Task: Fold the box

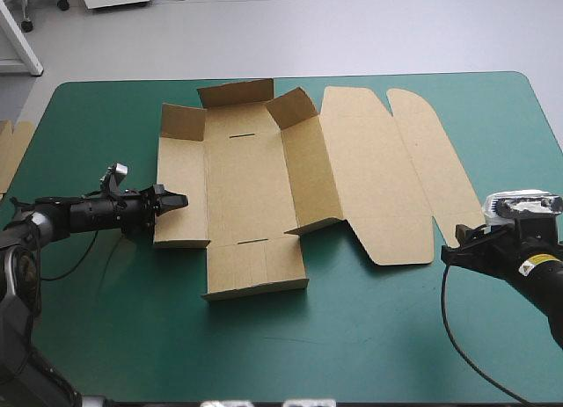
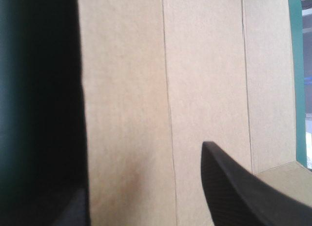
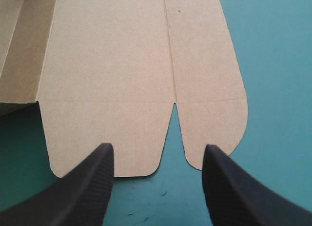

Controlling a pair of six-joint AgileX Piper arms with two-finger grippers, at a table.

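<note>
The brown box (image 1: 246,187) lies as a cut sheet in the middle of the teal-green table. Its far flaps and the wall right of the base are raised, and the lid (image 1: 378,170) lies flat to the right. My left gripper (image 1: 173,199) is open at the outer edge of the box's left panel. In the left wrist view the brown box (image 2: 204,65) fills the space over and between the left gripper (image 2: 144,167). My right gripper (image 1: 453,249) is open at the lid's near right corner. The right gripper (image 3: 157,150) faces the lid's two rounded flaps on the brown box (image 3: 136,55), fingertips at their edge.
More brown board (image 1: 10,152) shows at the table's left edge. Bare teal-green cover (image 1: 352,337) stretches along the near side of the table and to the right of the lid.
</note>
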